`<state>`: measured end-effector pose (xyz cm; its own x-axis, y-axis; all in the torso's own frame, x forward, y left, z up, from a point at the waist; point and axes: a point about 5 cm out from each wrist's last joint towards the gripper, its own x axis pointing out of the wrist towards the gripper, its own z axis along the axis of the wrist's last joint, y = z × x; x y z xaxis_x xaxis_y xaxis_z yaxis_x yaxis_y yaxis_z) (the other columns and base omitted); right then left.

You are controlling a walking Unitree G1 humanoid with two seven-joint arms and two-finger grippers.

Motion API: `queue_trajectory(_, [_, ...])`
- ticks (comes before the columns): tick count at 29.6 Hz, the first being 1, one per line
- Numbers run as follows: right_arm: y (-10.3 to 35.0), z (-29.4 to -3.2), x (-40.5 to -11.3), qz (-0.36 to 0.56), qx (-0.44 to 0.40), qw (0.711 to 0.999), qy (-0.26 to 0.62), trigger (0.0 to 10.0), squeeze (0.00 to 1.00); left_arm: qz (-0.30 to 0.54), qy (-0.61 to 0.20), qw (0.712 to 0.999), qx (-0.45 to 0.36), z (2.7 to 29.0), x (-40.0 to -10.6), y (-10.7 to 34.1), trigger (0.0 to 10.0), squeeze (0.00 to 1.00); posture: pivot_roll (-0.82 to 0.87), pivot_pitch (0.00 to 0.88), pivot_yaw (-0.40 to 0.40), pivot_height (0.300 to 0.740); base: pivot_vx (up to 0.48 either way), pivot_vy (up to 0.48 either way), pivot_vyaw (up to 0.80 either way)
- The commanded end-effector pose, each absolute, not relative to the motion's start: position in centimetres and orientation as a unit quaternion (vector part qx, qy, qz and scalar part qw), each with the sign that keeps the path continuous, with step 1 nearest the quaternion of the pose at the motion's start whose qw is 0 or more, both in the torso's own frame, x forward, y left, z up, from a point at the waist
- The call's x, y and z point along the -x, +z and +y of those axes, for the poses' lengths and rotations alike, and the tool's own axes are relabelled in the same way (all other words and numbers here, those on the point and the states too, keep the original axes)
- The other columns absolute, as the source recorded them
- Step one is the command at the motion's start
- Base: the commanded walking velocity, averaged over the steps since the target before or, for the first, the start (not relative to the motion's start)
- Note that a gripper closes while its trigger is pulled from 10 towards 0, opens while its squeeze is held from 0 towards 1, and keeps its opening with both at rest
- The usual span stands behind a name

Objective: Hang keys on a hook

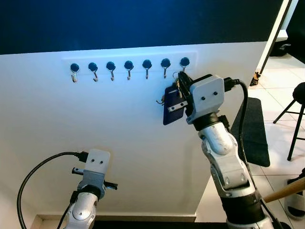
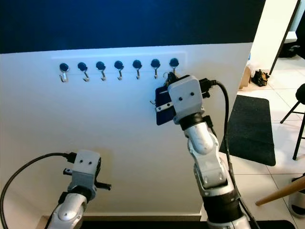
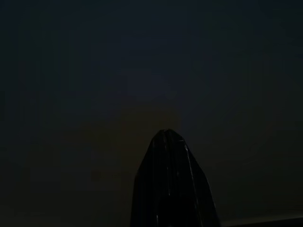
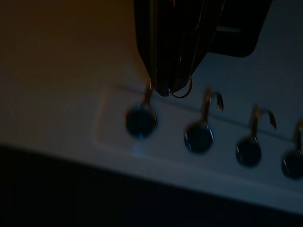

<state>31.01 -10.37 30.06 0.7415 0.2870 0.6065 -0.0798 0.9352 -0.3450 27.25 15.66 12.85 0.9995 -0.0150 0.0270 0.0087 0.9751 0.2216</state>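
While the right pincer [image 1: 180, 90] pinches the keys [image 1: 172, 106] with their dark blue tag just below the rightmost hook [image 1: 184, 64] on the white wall, the ring could miss the hook's tip and the bunch drop if released early. Left pincer [image 1: 110, 186] hangs low, state unclear.

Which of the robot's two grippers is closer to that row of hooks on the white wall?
The right. The right gripper is raised just below the rightmost hook, holding the keys. The left gripper hangs low, far beneath the hooks.
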Motion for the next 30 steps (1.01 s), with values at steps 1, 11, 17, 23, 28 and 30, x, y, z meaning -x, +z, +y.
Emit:
queue_trajectory(1, [29.6, -10.4, -30.7, -0.338, 0.145, 0.925, 0.09, 10.0, 0.0, -0.006, -0.003, 0.994, -0.11, 15.6, -27.2, 12.4, 10.0, 0.0, 0.02, 0.136, 0.083, 0.74, 0.0, 0.0, 0.0])
queue_trajectory(11, [28.1, -11.4, -31.2, -0.275, 0.076, 0.958, 0.042, 10.0, 0.0, -0.008, -0.015, 0.994, -0.11, 15.1, -27.5, 12.5, 10.0, 0.0, 0.01, 0.139, 0.098, 0.74, 0.0, 0.0, 0.0])
queue_trajectory(17, [29.7, -10.5, -31.0, -0.324, 0.162, 0.93, 0.065, 10.0, 0.0, -0.009, -0.018, 0.994, -0.109, 15.0, -27.5, 12.5, 10.0, 0.0, 0.01, 0.14, 0.097, 0.74, 0.0, 0.0, 0.0])
queue_trajectory(23, [30.9, -9.8, -30.3, -0.368, 0.227, 0.899, 0.068, 10.0, 0.0, -0.009, -0.016, 0.994, -0.108, 14.9, -27.4, 12.5, 10.0, 0.0, 0.02, 0.141, 0.09, 0.74, 0.0, 0.0, 0.0])
queue_trajectory(28, [30.7, -9.3, -29.9, -0.377, 0.249, 0.889, 0.072, 10.0, 0.0, -0.009, -0.014, 0.994, -0.108, 15.0, -27.4, 12.5, 10.0, 0.0, 0.02, 0.142, 0.088, 0.74, 0.0, 0.0, 0.0])
queue_trajectory(30, [30.7, -9.1, -29.8, -0.384, 0.255, 0.884, 0.072, 10.0, 0.0, -0.009, -0.014, 0.994, -0.108, 15.0, -27.3, 12.5, 10.0, 0.0, 0.02, 0.141, 0.089, 0.74, 0.0, 0.0, 0.0])
